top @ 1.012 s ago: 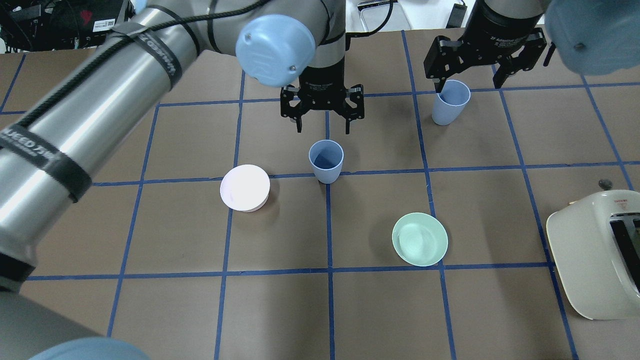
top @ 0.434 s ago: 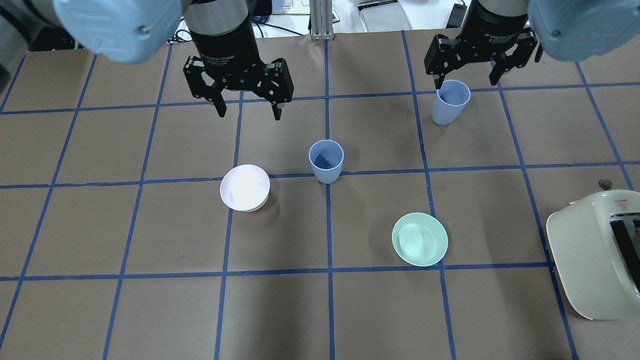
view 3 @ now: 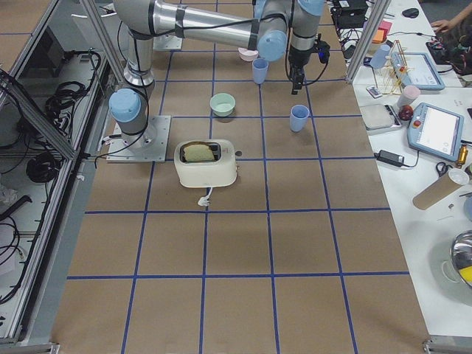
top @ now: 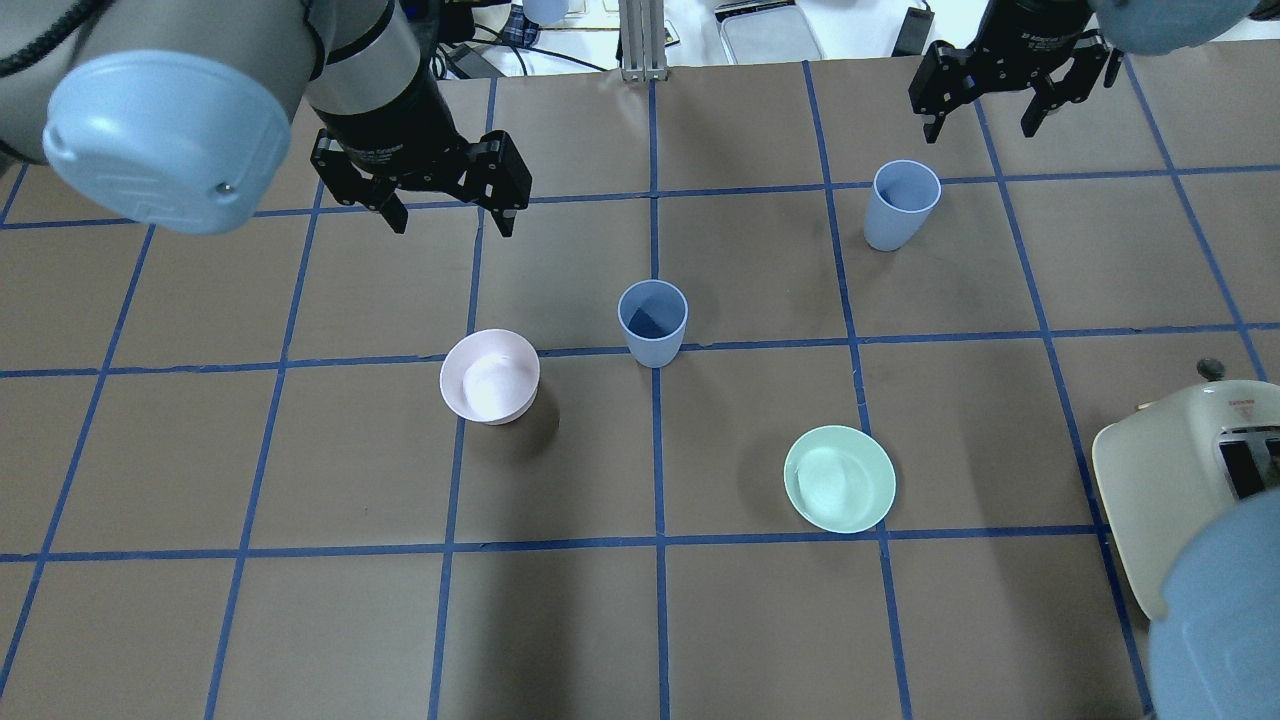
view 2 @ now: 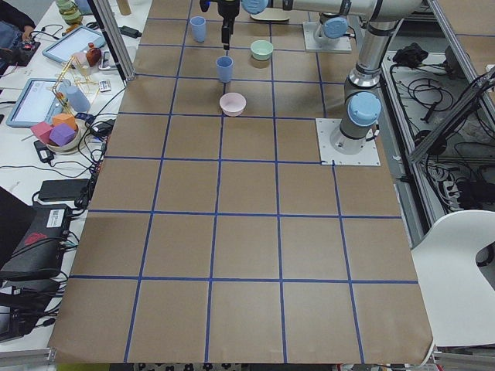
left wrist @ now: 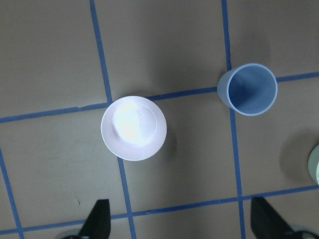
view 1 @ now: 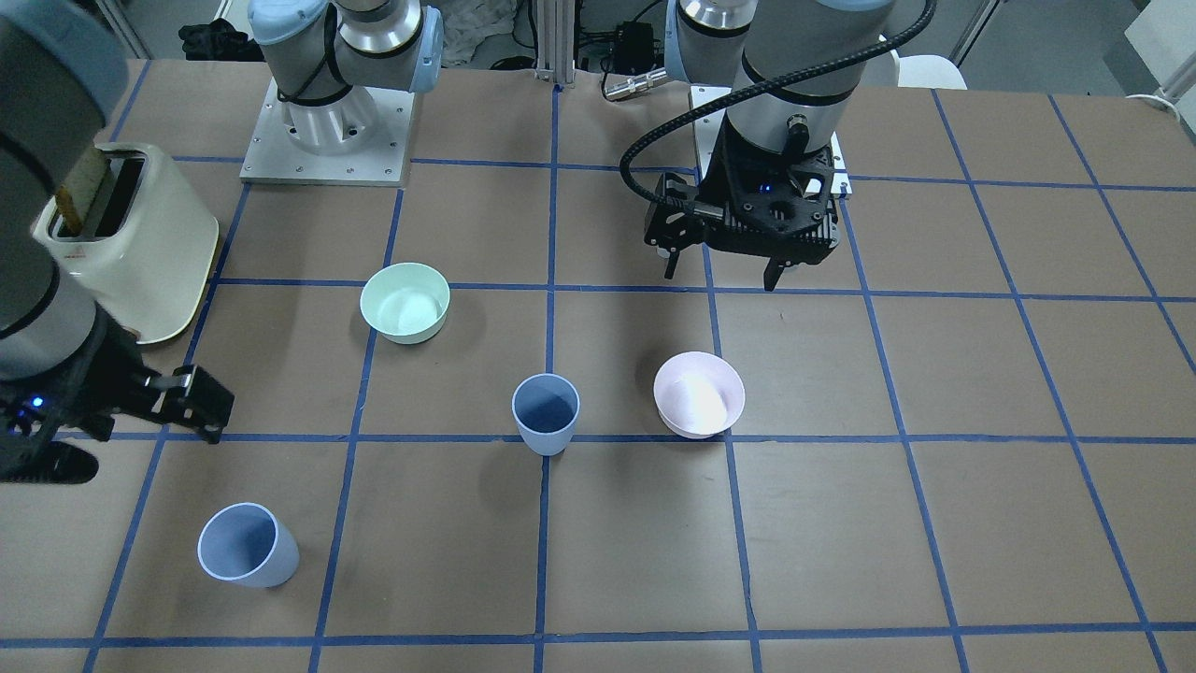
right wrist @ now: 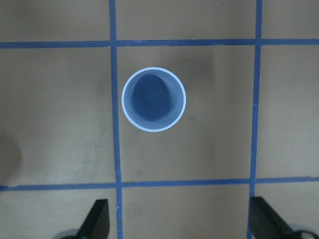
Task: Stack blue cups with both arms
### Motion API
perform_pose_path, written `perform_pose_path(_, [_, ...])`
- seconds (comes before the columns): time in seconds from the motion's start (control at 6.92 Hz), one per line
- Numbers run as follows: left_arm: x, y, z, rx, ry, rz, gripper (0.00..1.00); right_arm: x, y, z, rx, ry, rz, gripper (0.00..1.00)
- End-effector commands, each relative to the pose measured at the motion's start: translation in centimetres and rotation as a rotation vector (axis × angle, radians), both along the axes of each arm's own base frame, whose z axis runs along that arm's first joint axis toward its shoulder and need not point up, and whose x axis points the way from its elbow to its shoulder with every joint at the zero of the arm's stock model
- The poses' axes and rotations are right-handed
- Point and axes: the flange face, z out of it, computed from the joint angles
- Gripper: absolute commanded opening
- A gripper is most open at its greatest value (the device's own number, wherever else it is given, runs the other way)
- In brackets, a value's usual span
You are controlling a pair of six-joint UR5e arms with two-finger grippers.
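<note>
Two blue cups stand upright and apart on the table. One is in the middle [top: 652, 320] [view 1: 546, 411]. The other is far right [top: 903, 203] [view 1: 245, 545]. My left gripper [top: 452, 222] [view 1: 721, 279] is open and empty, raised to the left of the middle cup and beyond the pink bowl [top: 490, 375]. Its wrist view shows the pink bowl [left wrist: 133, 127] and the middle cup [left wrist: 249, 89] below. My right gripper [top: 980, 130] is open and empty, raised over the far cup, which shows from above in its wrist view [right wrist: 153, 98].
A mint-green bowl [top: 839, 478] sits near and to the right of the middle cup. A cream toaster [top: 1170, 490] with bread in it stands at the right edge. The brown table has a grid of blue tape lines [top: 655, 450].
My left gripper has swung left, away from just behind the middle cup, staying open. My right gripper has come down lower over the far cup. Neither cup has moved.
</note>
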Motion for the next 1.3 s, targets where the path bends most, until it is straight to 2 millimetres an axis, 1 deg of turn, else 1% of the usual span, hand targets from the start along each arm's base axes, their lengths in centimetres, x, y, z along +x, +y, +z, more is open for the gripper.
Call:
perform_pose_path(0.0, [0.9,0.6,0.1,-0.025,-0.003,0.014,1.00,-2.5,-4.5,-6.9,-0.021,-0.006,0.018,1.00])
perform_pose_path(0.14, [1.1,0.6,0.2,-0.026,-0.003,0.015,1.00,-2.6,-4.9,-10.2,0.024,-0.014,0.016,1.00])
perform_pose_path(0.29, [1.1,0.6,0.1,-0.024,-0.002,0.015,1.00,-2.6,-4.6,-11.9,0.037,-0.018,0.016,0.95])
perform_pose_path(0.43, [1.1,0.8,0.3,-0.024,-0.001,0.016,1.00,-2.6,-4.5,-12.4,0.030,-0.017,0.016,0.91])
perform_pose_path(0.72, [1.1,0.9,0.3,-0.021,-0.002,0.016,1.00,-2.5,-5.0,-14.0,0.016,-0.025,0.017,0.51])
perform_pose_path(0.87, [1.0,0.9,0.2,-0.020,-0.002,0.015,1.00,-2.0,-5.2,-14.3,0.009,-0.084,0.019,0.32])
perform_pose_path(1.01, [1.1,1.0,0.2,-0.015,-0.003,0.015,1.00,-1.9,-5.2,-14.2,0.007,-0.087,0.019,0.17])
perform_pose_path(1.16, [1.1,0.9,0.1,-0.017,-0.004,0.015,1.00,-1.8,-5.1,-14.0,0.005,-0.089,0.021,0.08])
